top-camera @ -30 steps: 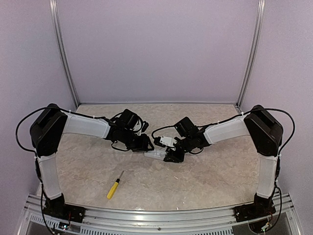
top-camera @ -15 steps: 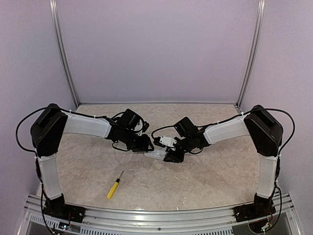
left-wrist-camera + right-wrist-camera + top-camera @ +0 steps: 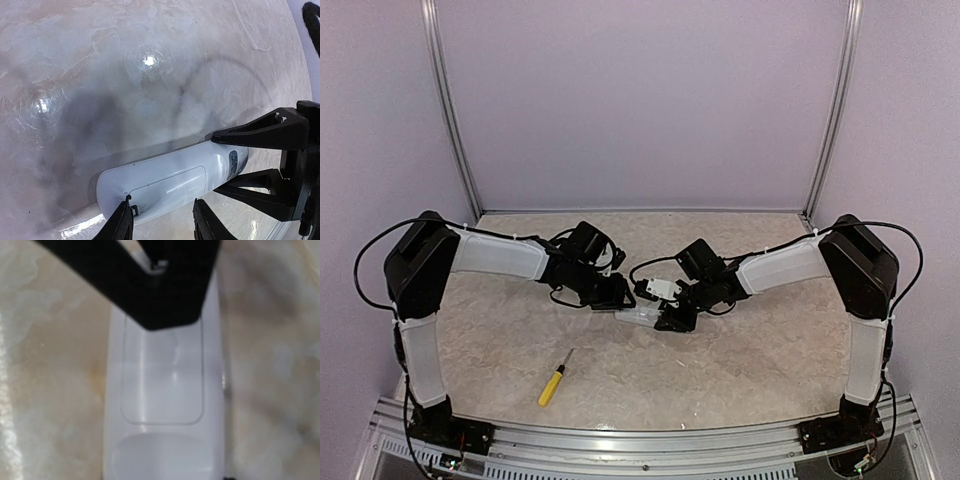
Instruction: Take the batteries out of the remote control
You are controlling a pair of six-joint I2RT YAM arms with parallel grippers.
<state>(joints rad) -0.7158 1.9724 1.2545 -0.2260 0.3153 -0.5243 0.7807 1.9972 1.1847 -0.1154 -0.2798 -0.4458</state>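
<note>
The remote control (image 3: 638, 316) (image 3: 170, 182) (image 3: 164, 405) is a slim white bar lying back face up at mid-table, its battery cover closed. My right gripper (image 3: 670, 318) (image 3: 226, 162) is shut on its labelled end, one black finger on each long side. My left gripper (image 3: 620, 298) (image 3: 164, 222) hovers over the other end with its jaws apart. One of its fingertips (image 3: 125, 212) touches the small notch at the cover's end, and the other stands just off the remote's near edge. The batteries are hidden under the cover.
A yellow-handled screwdriver (image 3: 552, 384) lies on the marble tabletop (image 3: 750, 350) near the front left. Pale lavender walls close in the back and both sides, and a metal rail (image 3: 640, 440) runs along the front edge.
The left arm has barely moved. The right arm and the remote have not moved.
</note>
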